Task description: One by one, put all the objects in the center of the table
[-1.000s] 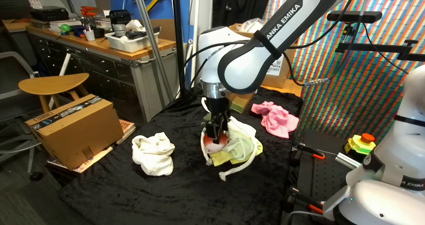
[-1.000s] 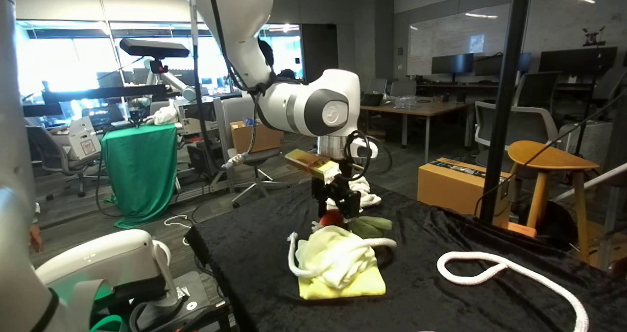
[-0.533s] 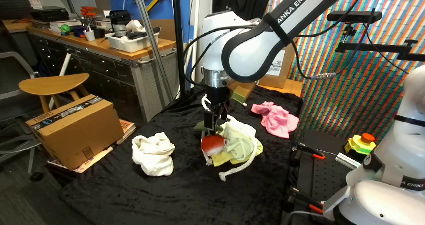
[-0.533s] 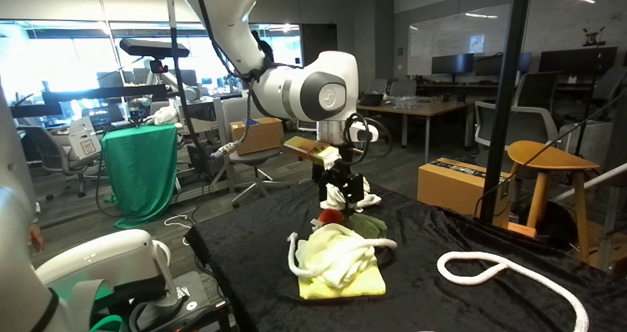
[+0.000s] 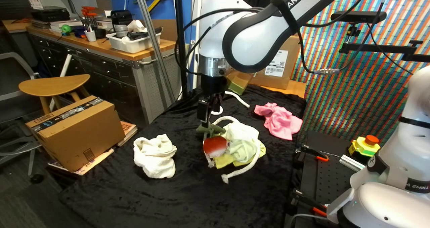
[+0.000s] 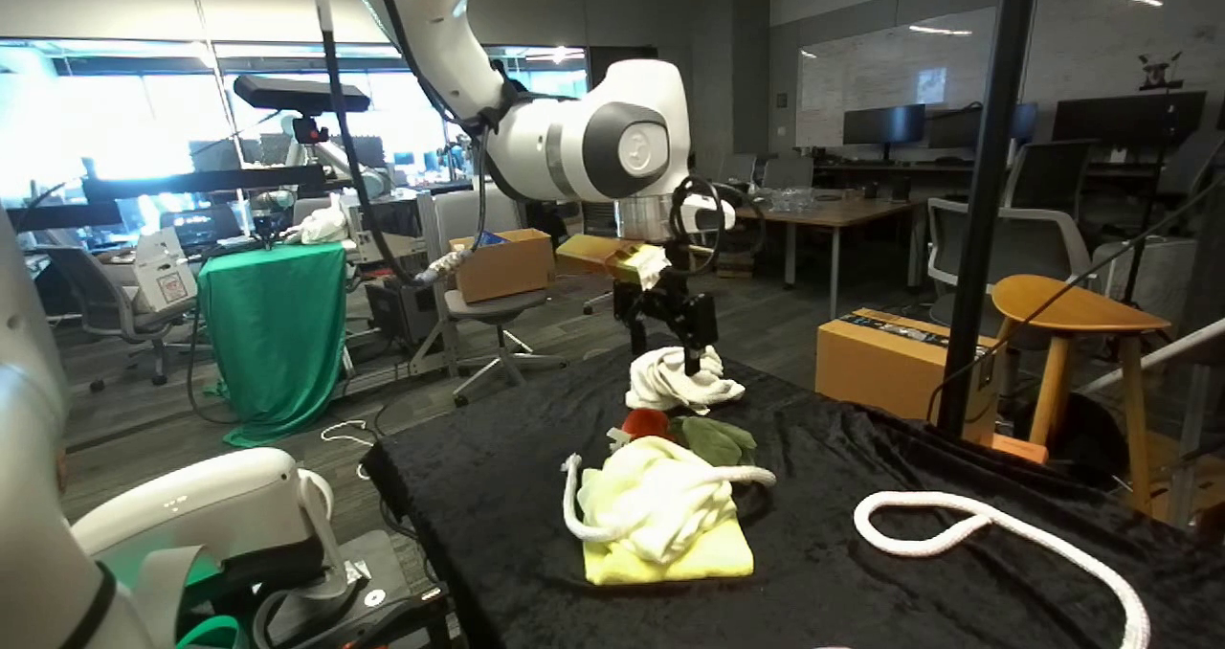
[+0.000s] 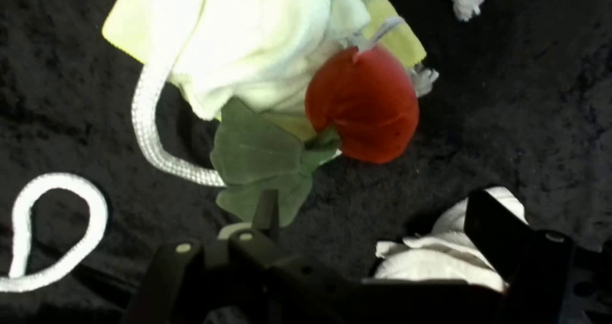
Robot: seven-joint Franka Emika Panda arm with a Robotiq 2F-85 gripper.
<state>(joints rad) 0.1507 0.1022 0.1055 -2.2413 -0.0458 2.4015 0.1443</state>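
A red-and-white plush with green leaves lies at the edge of the heap: red part (image 5: 215, 146), leaves (image 6: 716, 440), red part also in the wrist view (image 7: 368, 104). The heap has a pale cloth (image 5: 247, 134) over a yellow cloth (image 6: 713, 561), with a white rope (image 6: 589, 532) draped across. A crumpled white cloth (image 5: 156, 159), a pink cloth (image 5: 280, 122) and a looped white rope (image 6: 1043, 544) lie apart. My gripper (image 6: 665, 354) is open and empty above the plush; its fingers frame bare black cloth and part of the white cloth in the wrist view (image 7: 377, 214).
Black velvet (image 5: 188, 201) covers the table. A second robot arm (image 5: 389, 187) and a yellow-red emergency button (image 5: 366, 145) stand beside it. A black post (image 6: 986, 190) rises near the table edge. A cardboard box (image 5: 79, 134) lies beyond the table.
My gripper has let go of the plush and risen off the heap. The plush's green leaves have settled flatter; the cloths and ropes look unmoved.
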